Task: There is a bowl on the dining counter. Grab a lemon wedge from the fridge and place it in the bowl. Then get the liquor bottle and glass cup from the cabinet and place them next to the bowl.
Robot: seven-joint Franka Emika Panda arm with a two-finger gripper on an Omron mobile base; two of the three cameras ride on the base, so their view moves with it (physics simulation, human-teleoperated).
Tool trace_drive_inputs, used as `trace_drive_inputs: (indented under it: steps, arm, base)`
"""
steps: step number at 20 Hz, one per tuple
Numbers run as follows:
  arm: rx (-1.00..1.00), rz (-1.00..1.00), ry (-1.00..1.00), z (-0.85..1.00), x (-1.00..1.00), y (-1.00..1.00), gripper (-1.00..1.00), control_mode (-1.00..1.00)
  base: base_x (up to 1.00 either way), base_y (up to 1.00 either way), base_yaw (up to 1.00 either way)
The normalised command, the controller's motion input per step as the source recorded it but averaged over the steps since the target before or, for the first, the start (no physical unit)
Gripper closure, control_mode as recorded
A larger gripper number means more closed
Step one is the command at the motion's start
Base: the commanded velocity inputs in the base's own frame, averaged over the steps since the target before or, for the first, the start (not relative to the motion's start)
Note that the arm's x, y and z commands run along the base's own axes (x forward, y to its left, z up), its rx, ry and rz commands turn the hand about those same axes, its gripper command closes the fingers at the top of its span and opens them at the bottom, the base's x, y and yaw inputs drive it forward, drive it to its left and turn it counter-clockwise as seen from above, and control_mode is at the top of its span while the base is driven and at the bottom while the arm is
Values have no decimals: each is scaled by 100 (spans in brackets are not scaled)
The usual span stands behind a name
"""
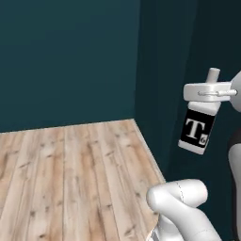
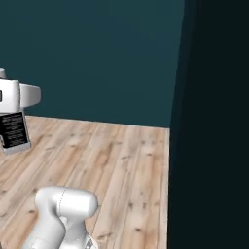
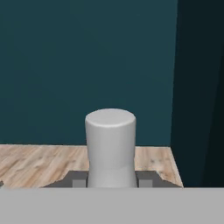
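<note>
Liquor bottle (image 1: 199,126) hangs in the air in our gripper (image 1: 207,92), well above the wooden floor (image 1: 70,179). In the left base view we see our white fingers clamped across its upper part, just under the narrow neck, which sticks up above them. The pale body hangs below the fingers and leans a little, its bottom end swung toward the left of that view. Its black label with the large white "T" faces this camera.

In the right base view we find the same bottle (image 2: 13,130) at the left edge, the gripper (image 2: 14,95) closed across its top and the back of the black label, with lines of small white text, facing this camera. In the hand view the bottle's neck (image 3: 110,148) rises as a pale grey cylinder between our two grey fingertips (image 3: 78,179), which press against it on either side.

Behind the bottle stands a dark teal wall (image 1: 66,61), meeting a darker wall (image 2: 214,121) at a corner.
</note>
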Motion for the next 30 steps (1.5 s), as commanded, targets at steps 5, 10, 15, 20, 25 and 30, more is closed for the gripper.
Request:
trace_drive_inputs:
  steps: [5, 10, 15, 20, 25, 30]
  arm:
    - [0, 0, 0, 0, 0, 0, 100, 100]
    - [0, 0, 0, 0, 0, 0, 100, 100]
    - [0, 0, 0, 0, 0, 0, 100, 100]
    - [0, 0, 0, 0, 0, 0, 100, 100]
    - [0, 0, 0, 0, 0, 0, 100, 100]
    - [0, 0, 0, 0, 0, 0, 100, 100]
  base:
    - [100, 0, 55]
    - [100, 0, 55]
    - [100, 0, 56]
    - [100, 0, 57]
    - [100, 0, 58]
    - [100, 0, 54]
